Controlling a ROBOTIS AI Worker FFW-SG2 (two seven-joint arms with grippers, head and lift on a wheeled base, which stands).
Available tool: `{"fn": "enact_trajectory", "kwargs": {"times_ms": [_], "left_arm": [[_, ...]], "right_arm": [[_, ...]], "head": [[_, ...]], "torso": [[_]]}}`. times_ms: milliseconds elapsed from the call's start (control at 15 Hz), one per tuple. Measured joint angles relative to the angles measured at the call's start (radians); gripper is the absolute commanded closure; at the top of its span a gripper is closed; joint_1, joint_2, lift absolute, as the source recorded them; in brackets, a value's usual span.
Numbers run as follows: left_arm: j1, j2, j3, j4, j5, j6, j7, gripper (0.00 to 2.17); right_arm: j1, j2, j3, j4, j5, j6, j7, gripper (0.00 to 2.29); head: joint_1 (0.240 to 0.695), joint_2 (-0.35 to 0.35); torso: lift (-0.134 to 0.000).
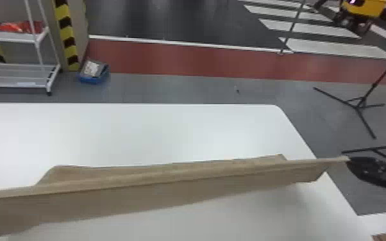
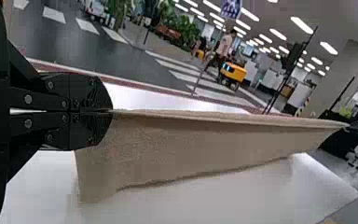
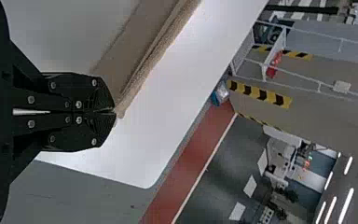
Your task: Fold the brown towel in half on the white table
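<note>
Two tight-shut grips on the brown towel [image 1: 170,192] stretched above the white table [image 1: 138,134], by the left gripper [image 2: 112,111] and the right gripper [image 1: 350,160] at opposite ends.

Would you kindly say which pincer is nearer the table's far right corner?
Right. The right pincer grips the brown towel nearer that corner; the left pincer holds its opposite end, farther left.

A smooth white table [image 1: 138,131] with a straight far edge and rounded far right corner
</note>
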Motion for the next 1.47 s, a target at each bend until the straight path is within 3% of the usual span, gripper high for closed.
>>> {"fn": "enact_trajectory", "kwargs": {"times_ms": [267, 467, 533, 733, 867, 1000, 1133, 1200, 1267, 1333, 1467], "left_arm": [[-0.328, -0.015, -0.246, 0.091, -0.063, 0.345, 0.102, 1.89], [-0.649, -0.066, -0.419, 0.268, -0.148, 0.573, 0.199, 1.89], [-0.742, -0.091, -0.444, 0.312, -0.169, 0.644, 0.23, 1.89], [-0.879, -0.111, -0.401, 0.304, -0.165, 0.836, 0.258, 1.89], [-0.854, -0.099, -0.313, 0.201, -0.106, 0.89, 0.225, 1.89], [-0.694, -0.068, -0.241, 0.078, -0.016, 0.844, 0.222, 1.89], [-0.466, -0.051, -0.199, 0.033, 0.024, 0.6, 0.235, 1.89], [-0.376, -0.049, -0.19, 0.053, 0.026, 0.464, 0.24, 1.89], [-0.289, -0.048, -0.185, 0.098, 0.021, 0.306, 0.25, 1.89], [-0.216, -0.045, -0.184, 0.154, 0.014, 0.166, 0.264, 1.89], [-0.111, -0.029, -0.183, 0.251, 0.008, -0.024, 0.286, 1.89]], "right_arm": [[-0.263, -0.034, 0.281, 0.047, 0.159, 0.287, -0.148, 2.26], [-0.541, -0.049, 0.47, 0.219, 0.237, 0.473, -0.27, 2.26], [-0.642, -0.042, 0.519, 0.289, 0.248, 0.496, -0.309, 2.26], [-0.874, -0.004, 0.6, 0.413, 0.239, 0.516, -0.347, 2.26], [-0.882, -0.019, 0.603, 0.366, 0.183, 0.547, -0.321, 2.26], [-0.738, -0.068, 0.546, 0.244, 0.116, 0.551, -0.265, 2.26], [-0.499, -0.089, 0.456, 0.128, 0.088, 0.433, -0.193, 2.26], [-0.399, -0.085, 0.423, 0.097, 0.086, 0.359, -0.161, 2.26], [-0.295, -0.073, 0.392, 0.075, 0.085, 0.261, -0.127, 2.26], [-0.202, -0.061, 0.364, 0.065, 0.086, 0.165, -0.098, 2.26], [-0.061, -0.045, 0.321, 0.063, 0.097, 0.018, -0.056, 2.26]], "head": [[0.695, -0.178], [0.583, -0.175], [0.5, -0.169], [0.383, -0.109], [0.322, -0.049], [0.358, -0.029], [0.448, -0.037], [0.511, -0.048], [0.635, -0.068], [0.695, -0.079], [0.695, -0.1]], "torso": [[-0.126], [-0.126], [-0.126], [-0.126], [-0.126], [-0.126], [-0.126], [-0.126], [-0.126], [-0.126], [-0.126]]}}
